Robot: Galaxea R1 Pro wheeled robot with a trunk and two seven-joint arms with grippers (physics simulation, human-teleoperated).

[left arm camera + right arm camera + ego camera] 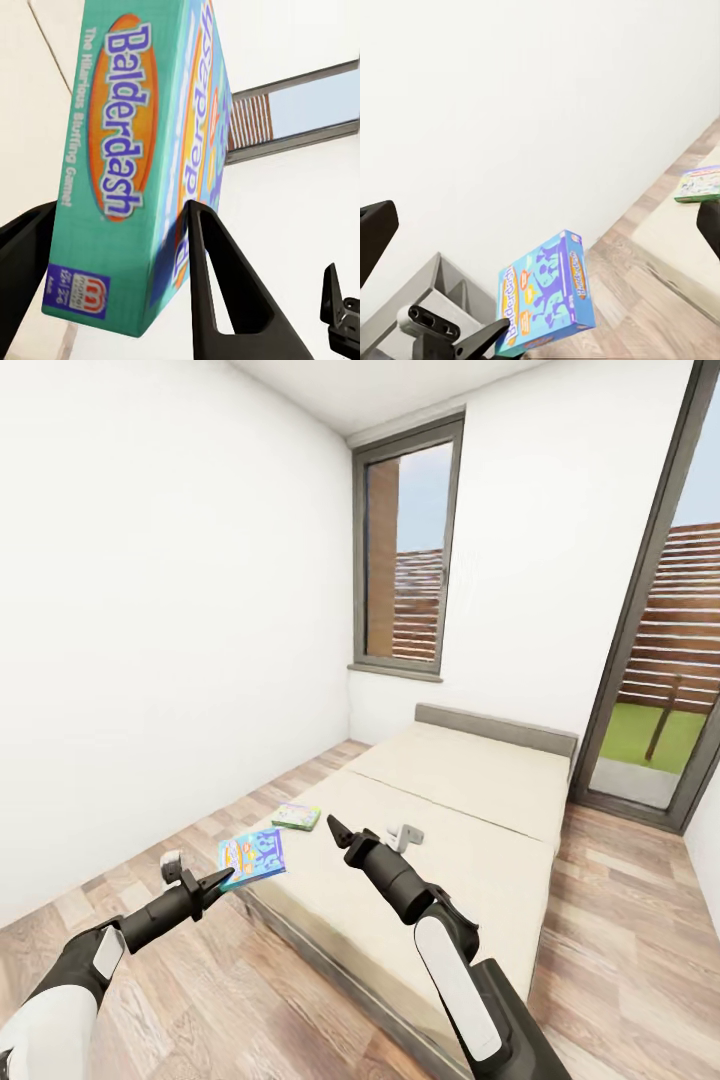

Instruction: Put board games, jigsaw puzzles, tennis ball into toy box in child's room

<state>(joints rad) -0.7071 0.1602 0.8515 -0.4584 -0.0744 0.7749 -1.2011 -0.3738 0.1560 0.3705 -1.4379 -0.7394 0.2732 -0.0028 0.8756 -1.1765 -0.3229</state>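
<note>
Board games are two: a teal and blue "Balderdash" cardboard box (252, 857), raised at 9 o'clock off the beige bed (470, 830), and a smaller green box (297, 816) lying flat on the bed's near corner. Left gripper (205, 883) has its black fingers (214, 277) closed on the Balderdash box's edge; right gripper (332, 827) hovers over the mattress with fingers spread wide, holding nothing.

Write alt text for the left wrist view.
The left end effector grips a teal Balderdash board game box by its edge, one finger on each side. Behind are a white wall and a window.
</note>
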